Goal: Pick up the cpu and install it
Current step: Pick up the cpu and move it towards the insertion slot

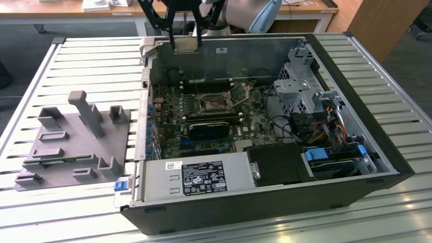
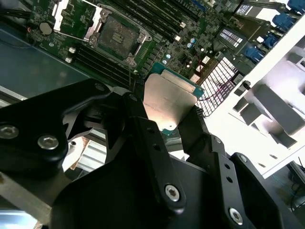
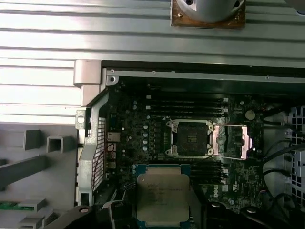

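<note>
Gripper [image 2: 167,107] reporting: I am clamped on the cpu [image 2: 169,98], one black finger on each of two opposite edges, with its silvery lid bare between them. In the exterior view I hold it in the air over the far wall of the case [image 1: 270,205], well above the board [image 1: 202,126].

Starting at the exterior view's left, a grey tray [image 1: 68,147] with upright posts lies on the slatted surface [image 1: 88,66], just beside the case. The case lies on its side with the open face up. A silver power supply [image 1: 196,177] fills its near corner, and the green board spreads out behind that.

Near the middle of the board sits the socket [image 3: 189,138], empty, with its metal frame [image 3: 231,140] flipped open beside it. In the first wrist view the cpu hangs short of the socket and apart from it, with memory slots showing between the two.

Further toward the exterior view's right stands a metal cage [image 1: 300,83], then a bundle of coloured cables [image 1: 331,116] above the blue-tabbed drives [image 1: 334,157] by the case's right wall.
</note>
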`<action>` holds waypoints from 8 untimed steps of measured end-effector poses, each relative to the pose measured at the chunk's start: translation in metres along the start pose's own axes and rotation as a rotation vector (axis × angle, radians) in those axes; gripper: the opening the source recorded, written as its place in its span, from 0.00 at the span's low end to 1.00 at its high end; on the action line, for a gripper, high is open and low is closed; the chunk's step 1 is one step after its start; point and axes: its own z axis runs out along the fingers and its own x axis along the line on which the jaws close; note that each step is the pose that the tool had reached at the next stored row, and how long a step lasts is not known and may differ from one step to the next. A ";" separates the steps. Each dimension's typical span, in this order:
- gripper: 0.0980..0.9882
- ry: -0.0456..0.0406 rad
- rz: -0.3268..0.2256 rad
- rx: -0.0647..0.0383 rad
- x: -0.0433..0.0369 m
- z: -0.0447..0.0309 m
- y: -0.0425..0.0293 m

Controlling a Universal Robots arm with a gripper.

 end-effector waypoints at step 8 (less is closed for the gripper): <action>0.49 0.0000 0.000 0.000 -0.0092 0.0003 0.0011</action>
